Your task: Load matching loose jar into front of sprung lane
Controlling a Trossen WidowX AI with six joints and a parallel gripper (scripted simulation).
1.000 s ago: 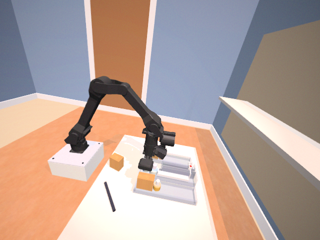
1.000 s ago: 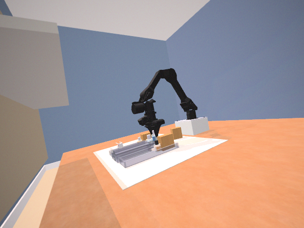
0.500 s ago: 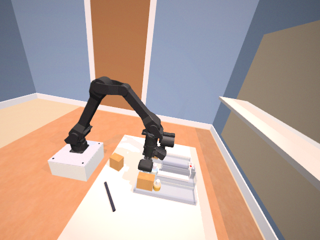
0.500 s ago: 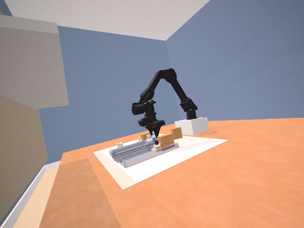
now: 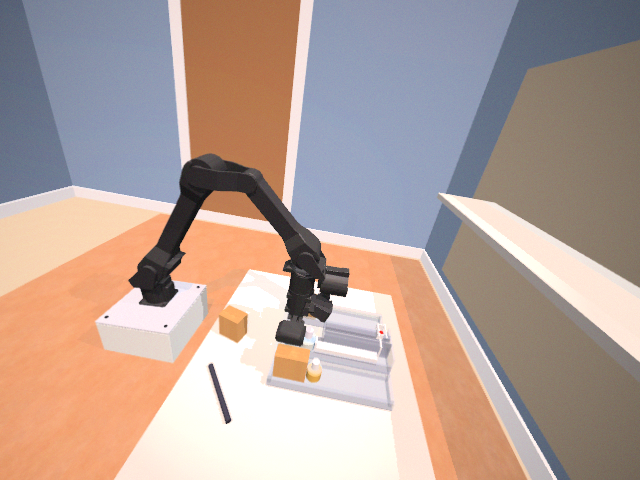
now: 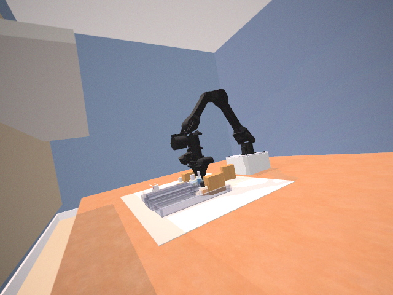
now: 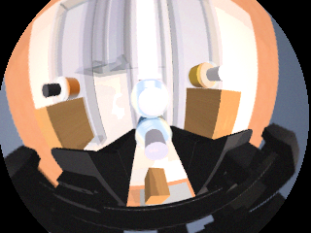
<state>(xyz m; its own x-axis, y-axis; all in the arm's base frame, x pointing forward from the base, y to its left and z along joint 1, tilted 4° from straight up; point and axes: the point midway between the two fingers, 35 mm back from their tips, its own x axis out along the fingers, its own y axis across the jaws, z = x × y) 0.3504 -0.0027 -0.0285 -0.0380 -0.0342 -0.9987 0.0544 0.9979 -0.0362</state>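
My gripper (image 6: 201, 176) (image 7: 153, 130) is shut on a light blue jar (image 7: 154, 130) with a lilac-grey cap at the front of the middle lane. A matching light blue jar (image 5: 310, 341) (image 7: 150, 92) with a white cap stands in that lane, directly behind the held one. In the wrist view they overlap; I cannot tell whether they touch. A long white strip (image 5: 346, 351) (image 7: 148, 44) runs back from the lane jar. The pusher plate, the front stop and the held jar's base cannot be made out.
The grey lane rack (image 5: 330, 391) (image 6: 190, 207) has side lanes. A yellow jar (image 5: 313, 373) (image 7: 196, 76) and an orange jar (image 6: 203, 191) (image 7: 72, 87) stand there, beside tan blocks (image 5: 291, 363) (image 7: 69, 123). Another block (image 5: 232, 324) (image 7: 156, 185) and a dark bar (image 5: 219, 393) lie towards the arm base.
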